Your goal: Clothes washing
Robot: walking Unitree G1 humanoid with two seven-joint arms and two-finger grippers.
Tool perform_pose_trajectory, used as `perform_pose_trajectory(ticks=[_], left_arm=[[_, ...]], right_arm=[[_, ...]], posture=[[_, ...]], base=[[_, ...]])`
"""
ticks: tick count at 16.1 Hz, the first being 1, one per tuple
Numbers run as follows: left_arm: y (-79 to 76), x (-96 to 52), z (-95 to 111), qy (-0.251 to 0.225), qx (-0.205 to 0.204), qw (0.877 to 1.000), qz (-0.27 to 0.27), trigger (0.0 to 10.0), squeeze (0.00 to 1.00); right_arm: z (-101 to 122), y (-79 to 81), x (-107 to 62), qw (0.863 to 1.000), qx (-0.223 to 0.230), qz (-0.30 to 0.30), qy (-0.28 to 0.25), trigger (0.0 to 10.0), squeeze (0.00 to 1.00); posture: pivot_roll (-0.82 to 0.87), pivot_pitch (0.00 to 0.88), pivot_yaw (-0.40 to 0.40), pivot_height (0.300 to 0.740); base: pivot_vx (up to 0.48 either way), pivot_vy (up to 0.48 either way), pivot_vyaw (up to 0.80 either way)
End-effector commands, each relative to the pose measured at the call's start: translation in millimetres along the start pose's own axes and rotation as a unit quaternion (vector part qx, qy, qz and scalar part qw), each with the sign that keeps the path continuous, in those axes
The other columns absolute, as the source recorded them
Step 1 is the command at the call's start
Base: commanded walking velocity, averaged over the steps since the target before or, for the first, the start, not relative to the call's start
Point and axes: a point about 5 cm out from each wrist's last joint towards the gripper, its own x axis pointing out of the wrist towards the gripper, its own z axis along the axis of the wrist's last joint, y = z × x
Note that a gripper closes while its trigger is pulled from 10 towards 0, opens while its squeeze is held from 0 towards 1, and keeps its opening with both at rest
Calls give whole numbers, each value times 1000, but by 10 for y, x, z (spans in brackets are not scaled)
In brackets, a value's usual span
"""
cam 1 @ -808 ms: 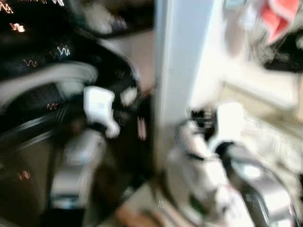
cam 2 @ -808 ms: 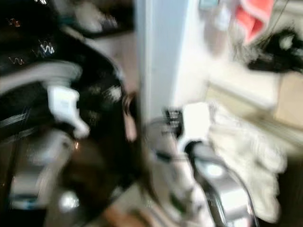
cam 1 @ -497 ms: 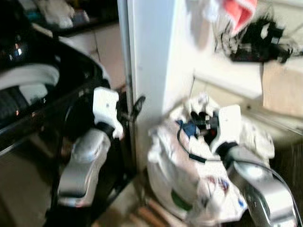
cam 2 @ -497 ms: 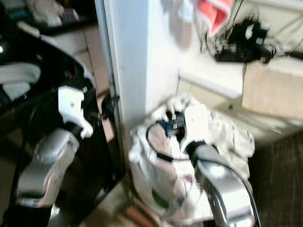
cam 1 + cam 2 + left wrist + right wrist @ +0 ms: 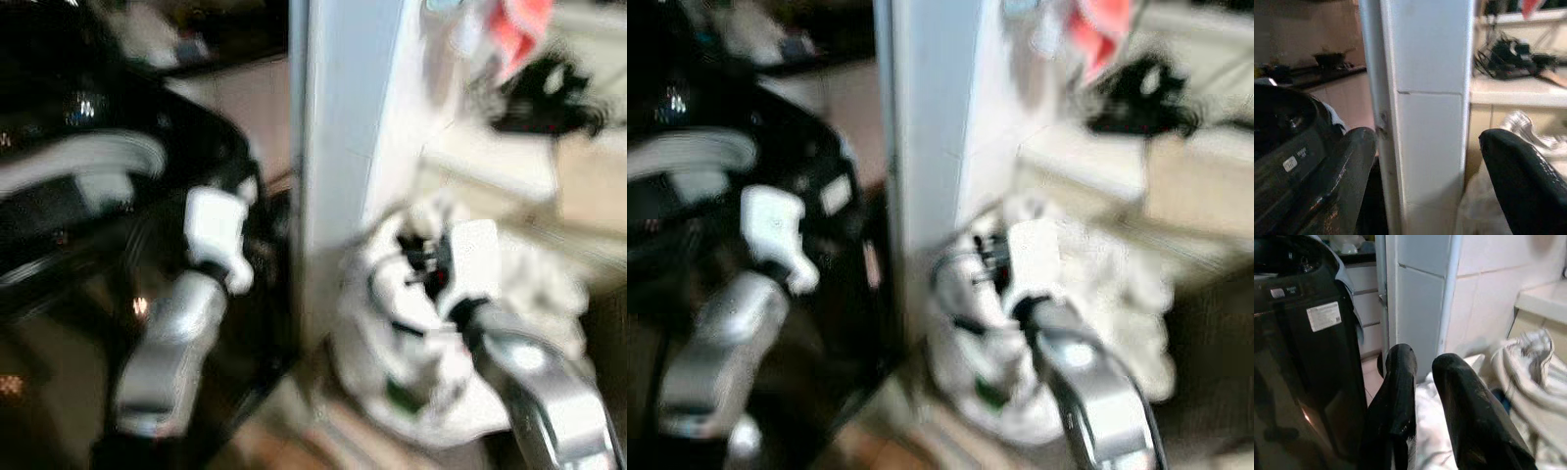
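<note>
Jaws spread on the left gripper (image 5: pixel 1422 171) frame a white pillar (image 5: pixel 1425 98).

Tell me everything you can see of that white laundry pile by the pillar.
The laundry pile is a heap of crumpled white cloth with a small green patch low down, blurred in the head views. It sits right of the white tiled pillar, below a ledge. The right gripper hangs just above it, fingers slightly apart; contact unclear.

Nothing can be read. The black washing machine (image 5: pixel 1308 357) carries a white sticker (image 5: pixel 1324 316) with fine print and a small badge (image 5: pixel 1296 159) with lettering, both too blurred and small to make out.
</note>
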Motion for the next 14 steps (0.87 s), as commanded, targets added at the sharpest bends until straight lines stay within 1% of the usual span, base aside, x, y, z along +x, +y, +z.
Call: perform_pose_trajectory(ticks=[1,2,3,4,6,7,8,9,12,14], left_arm=[[35,17,18,5,25,1000,3,10000,0],[34,17,20,7,42,999,3,10000,0],[19,19,13,12,41,999,0,10000,0],[24,25,4,13,21,1000,5,10000,0],[23,36,37,1,7,1000,10,10000,0],[10,34,31,4,10,1000,6,10000,0],[-4,25,12,8,22,1000,-2,10000,0],[-13,13,-1,7,20,1000,-5,10000,0],[-11,9,6,5,19,1000,-1,10000,0],[3,17,26,0,17,1000,3,10000,0]], right_arm=[[7,-9,-1,1000,2,-6,0,10000,0],[5,-11,-2,1000,3,-7,0,10000,0],[3,-16,-4,1000,3,-9,0,10000,0],[2,-22,-4,1000,3,-11,0,10000,0],[-8,-33,-10,1000,6,-11,1,10000,0],[-18,-34,-14,1000,5,-10,4,10000,0],[-27,-32,-15,1000,2,-8,6,10000,0],[-31,-33,-15,1000,-3,-8,8,10000,0],[-32,-60,-13,1000,-1,-15,8,10000,0],[-36,-60,-9,1000,-8,-11,9,10000,0]], posture=[[-58,0,-5,740],[-58,0,-4,740],[-58,0,-3,740],[-58,0,-3,740],[-58,0,-3,740],[-59,0,-1,740],[-59,0,-1,740],[-60,0,-2,740],[-60,0,-2,740],[-60,0,-2,740]], base=[[0,0,0],[0,-480,0],[0,-480,0],[0,-480,0],[0,0,0],[0,0,0],[0,0,0],[0,0,0],[340,0,0],[369,0,0]])
